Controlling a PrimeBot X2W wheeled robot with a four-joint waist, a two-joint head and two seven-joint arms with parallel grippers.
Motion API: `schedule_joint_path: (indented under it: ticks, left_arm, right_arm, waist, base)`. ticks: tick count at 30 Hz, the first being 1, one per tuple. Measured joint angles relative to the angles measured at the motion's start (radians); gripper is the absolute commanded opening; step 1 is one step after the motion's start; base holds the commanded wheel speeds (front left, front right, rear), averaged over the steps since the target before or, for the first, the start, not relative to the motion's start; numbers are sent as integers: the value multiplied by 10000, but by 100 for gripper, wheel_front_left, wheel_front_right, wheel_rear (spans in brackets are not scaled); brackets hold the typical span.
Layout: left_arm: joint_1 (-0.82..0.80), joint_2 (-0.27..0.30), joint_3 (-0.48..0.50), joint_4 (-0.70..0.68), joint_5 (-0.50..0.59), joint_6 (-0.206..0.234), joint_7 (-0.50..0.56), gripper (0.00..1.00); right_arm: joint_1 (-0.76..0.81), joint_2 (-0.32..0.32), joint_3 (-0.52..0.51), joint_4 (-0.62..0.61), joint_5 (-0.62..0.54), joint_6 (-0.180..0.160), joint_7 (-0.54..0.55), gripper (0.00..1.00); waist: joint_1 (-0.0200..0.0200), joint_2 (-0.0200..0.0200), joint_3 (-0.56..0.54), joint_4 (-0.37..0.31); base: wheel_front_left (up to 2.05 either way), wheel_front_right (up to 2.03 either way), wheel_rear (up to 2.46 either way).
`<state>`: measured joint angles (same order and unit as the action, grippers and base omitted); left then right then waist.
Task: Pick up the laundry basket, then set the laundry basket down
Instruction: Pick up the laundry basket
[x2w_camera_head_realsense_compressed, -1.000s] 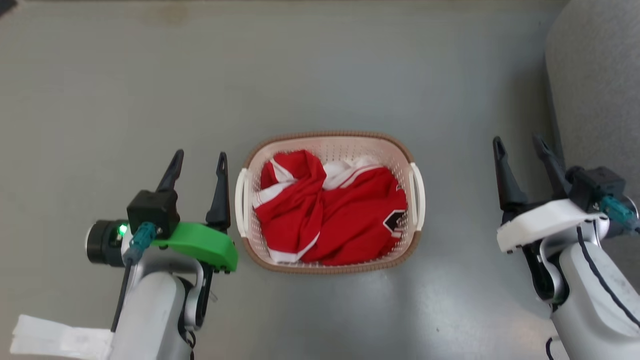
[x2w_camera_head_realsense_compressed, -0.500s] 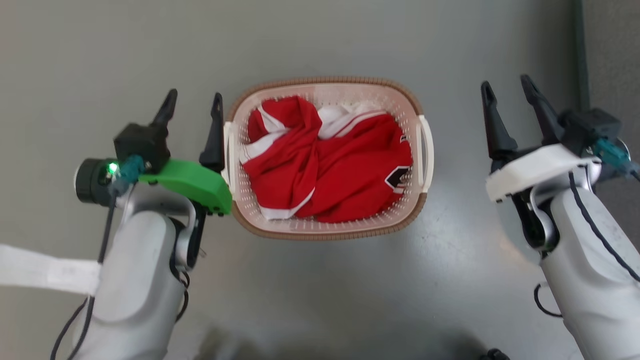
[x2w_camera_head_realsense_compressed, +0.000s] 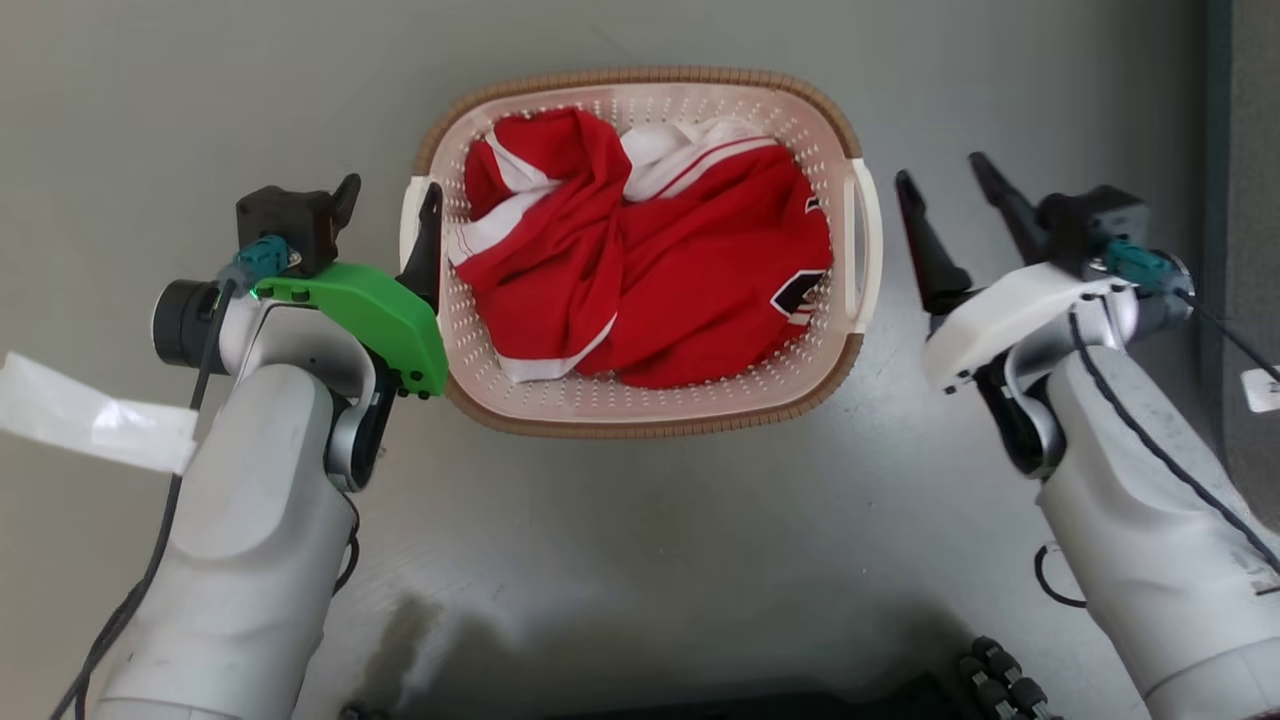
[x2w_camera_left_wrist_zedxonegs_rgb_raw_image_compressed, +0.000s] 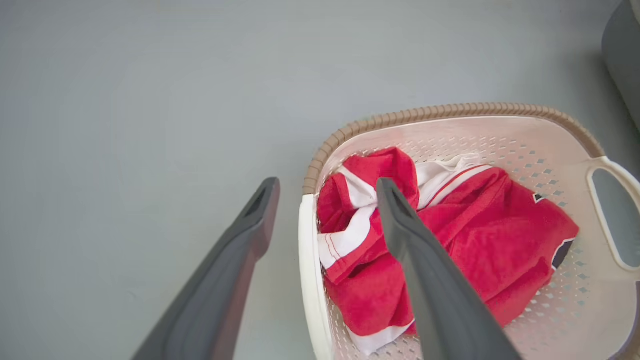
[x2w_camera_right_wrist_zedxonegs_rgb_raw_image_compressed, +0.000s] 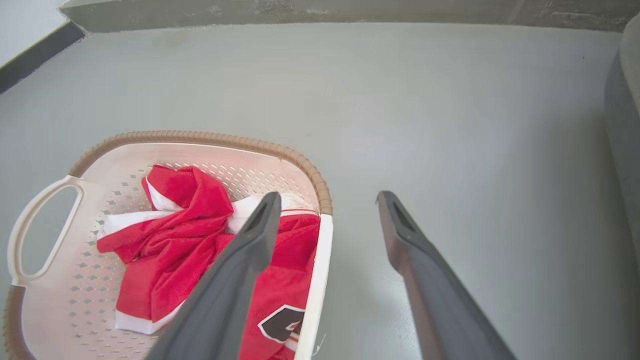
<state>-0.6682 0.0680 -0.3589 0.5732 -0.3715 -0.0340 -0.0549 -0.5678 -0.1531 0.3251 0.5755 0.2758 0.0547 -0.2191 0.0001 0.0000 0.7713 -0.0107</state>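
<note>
Pickup step, we reckon, with nothing gripped yet. The small cream-white perforated plastic laundry basket with the brown woven-look rim sits flat on the smooth grey floor between our two arms. There's a crumpled red-and-white garment piled inside it.

Our left gripper is spread wide and holding nothing. In its wrist view one dark finger is outside the basket's white left handle and the other hangs over the garment, so the handle sits in the gap. Our right gripper is just as open and empty. From the head view it looks just beside the white right handle, not touching. Its wrist view puts the inner finger over the rim though, so we can't tell if it straddles yet.

Next move, as we see it: get the right one over its handle, drop both a bit, pinch both handles together, then lift level so nothing tips.

Not much in the way. A grey padded thing, maybe a sofa, stands off to the right and could crowd that arm. The inner fingers might nip the garment. A white strip of tape sticks out from the left forearm, well apart from the basket.
</note>
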Motion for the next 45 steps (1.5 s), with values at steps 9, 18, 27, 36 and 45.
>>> schedule_joint_path:
  ticks: [9, 18, 27, 36, 45]
  left_arm:
    - [-639, -35, -280, 1292, -2, -374, 209, 100]
    - [-1426, -2, -351, 2320, 67, -541, 458, 100]
    - [-2194, 8, -276, 3279, -40, -644, 548, 35]
    - [-2447, -265, -316, 3946, -466, -815, 702, 0]
    - [-2617, -412, -351, 4575, -623, -869, 617, 0]
  right_arm:
    - [-500, 313, 257, 1104, -15, 157, 17, 100]
    - [-1198, 476, 654, 1916, -259, 291, 98, 100]
    - [-1789, 589, 711, 2600, -284, 407, 82, 81]
    - [-2065, 859, 715, 3127, -73, 508, -15, 0]
    - [-2266, 909, 823, 3662, 50, 594, -94, 0]
  waist:
    - [0, 0, 595, -58]
    - [0, 0, 1253, -138]
    - [0, 0, 1780, -239]
    - [-1, 0, 1816, -267]
    - [-1, 0, 1668, -249]
  base:
    - [0, 0, 0]
    - [0, 0, 0]
    - [0, 0, 0]
    - [0, 0, 0]
    - [0, 0, 0]
